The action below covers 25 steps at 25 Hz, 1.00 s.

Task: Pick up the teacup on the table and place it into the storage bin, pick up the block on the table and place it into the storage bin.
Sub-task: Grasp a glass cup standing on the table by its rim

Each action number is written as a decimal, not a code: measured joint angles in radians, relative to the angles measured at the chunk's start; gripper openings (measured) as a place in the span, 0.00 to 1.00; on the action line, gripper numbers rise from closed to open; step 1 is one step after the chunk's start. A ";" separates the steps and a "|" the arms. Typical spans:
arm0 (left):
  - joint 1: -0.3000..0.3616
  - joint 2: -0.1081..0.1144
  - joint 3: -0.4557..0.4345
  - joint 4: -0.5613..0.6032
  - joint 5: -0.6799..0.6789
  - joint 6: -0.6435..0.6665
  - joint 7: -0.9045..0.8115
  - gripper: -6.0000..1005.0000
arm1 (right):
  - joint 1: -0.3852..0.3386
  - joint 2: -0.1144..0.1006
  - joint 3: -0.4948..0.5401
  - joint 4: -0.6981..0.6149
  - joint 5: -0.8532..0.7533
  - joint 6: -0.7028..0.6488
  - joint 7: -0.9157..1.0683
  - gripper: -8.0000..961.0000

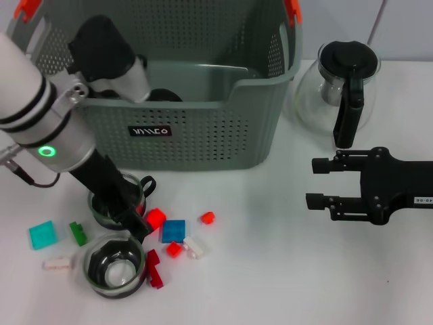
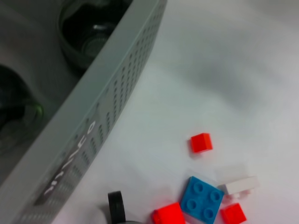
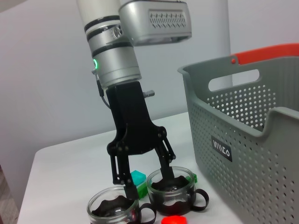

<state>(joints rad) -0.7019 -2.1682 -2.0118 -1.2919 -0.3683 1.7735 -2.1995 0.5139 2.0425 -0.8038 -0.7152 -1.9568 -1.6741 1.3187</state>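
**Q:** Nearest you in the head view is which teacup?

**A:** You see a glass teacup [image 1: 115,265] well in from the front edge of the table [image 1: 270,271]. Just behind it a second teacup [image 1: 116,202] stands before the storage bin [image 1: 203,135], and the left gripper [image 3: 145,179] is down on that one, fingers spread, one finger [image 3: 167,168] inside the rim and the other outside it, not visibly pinched.

**Q:** How will you expect it to handle?

**A:** Judge it light, rigid, slippery and breakable. Grip the wall at the rim, to the side of the black handle [image 1: 147,183], and close gently.

**Q:** Where are the blocks?

**A:** You find them scattered beside the cups: a blue block [image 1: 173,231], red blocks [image 1: 155,218] touching or just beside it, a teal block [image 1: 42,235] apart. They look stiff and light; take flat sides.

**Q:** And your right gripper [image 1: 316,183]?

**A:** It hovers well apart, near the glass teapot [image 1: 340,88], fingers spread and holding nothing.
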 joint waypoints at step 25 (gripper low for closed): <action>-0.055 0.000 0.112 0.181 0.067 -0.203 -0.285 0.73 | -0.002 -0.005 0.002 0.002 -0.001 -0.009 0.000 0.72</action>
<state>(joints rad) -0.7570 -2.1681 -1.9003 -1.1111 -0.3016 1.5701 -2.4843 0.5115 2.0371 -0.8022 -0.7133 -1.9574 -1.6828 1.3192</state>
